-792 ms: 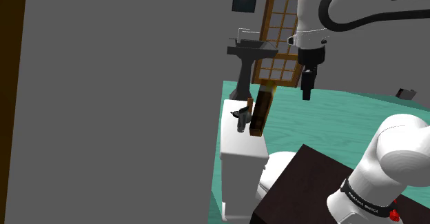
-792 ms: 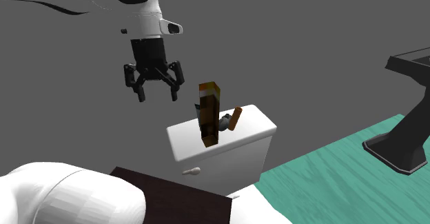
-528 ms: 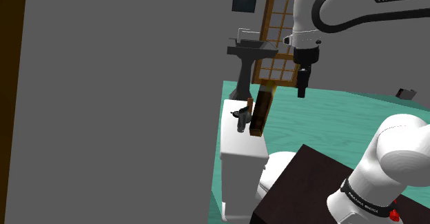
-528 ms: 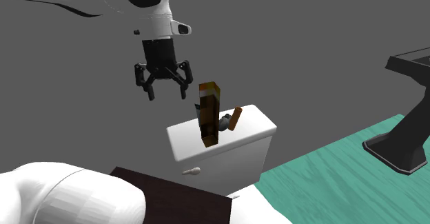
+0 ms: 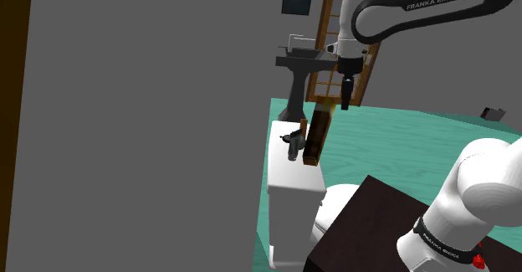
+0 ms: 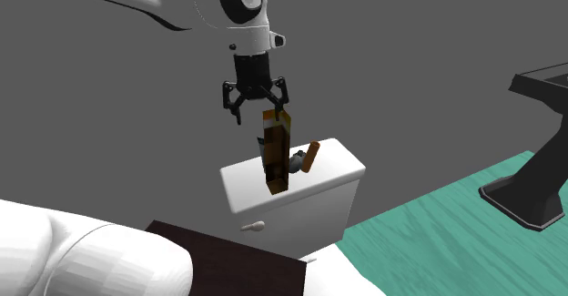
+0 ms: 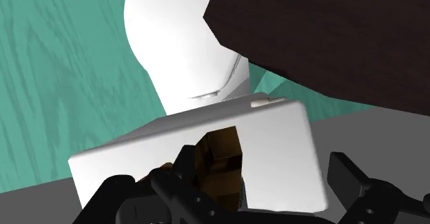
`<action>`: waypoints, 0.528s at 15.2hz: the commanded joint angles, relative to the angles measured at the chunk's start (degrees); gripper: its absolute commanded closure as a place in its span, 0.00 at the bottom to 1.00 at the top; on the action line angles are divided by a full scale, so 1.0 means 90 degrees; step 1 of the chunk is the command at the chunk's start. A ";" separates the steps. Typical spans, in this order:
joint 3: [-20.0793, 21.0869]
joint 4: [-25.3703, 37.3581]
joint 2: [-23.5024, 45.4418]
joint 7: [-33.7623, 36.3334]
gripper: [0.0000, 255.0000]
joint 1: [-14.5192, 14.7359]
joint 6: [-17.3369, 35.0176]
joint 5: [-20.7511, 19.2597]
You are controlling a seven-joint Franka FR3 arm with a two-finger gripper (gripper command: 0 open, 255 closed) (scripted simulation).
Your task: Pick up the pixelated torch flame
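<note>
black gripper (image 6: 258,107) hangs with its fingers spread wide, holding nothing, just above the top of the torch (image 6: 276,158). the blocky brown and orange torch stands tilted on a white toilet tank (image 6: 323,194), near a small orange-handled object (image 6: 310,156). teal floor (image 6: 437,221) lies at the second exterior view's right.

Tiny item (image 6: 303,158) beside torch (image 6: 277,153) too small to identify, pedestal sink (image 6: 526,199) cut by second exterior view's edge
</note>
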 commanded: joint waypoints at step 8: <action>-0.0550 0.0631 0.1252 -0.1277 0.00 0.0111 0.1027 0.0220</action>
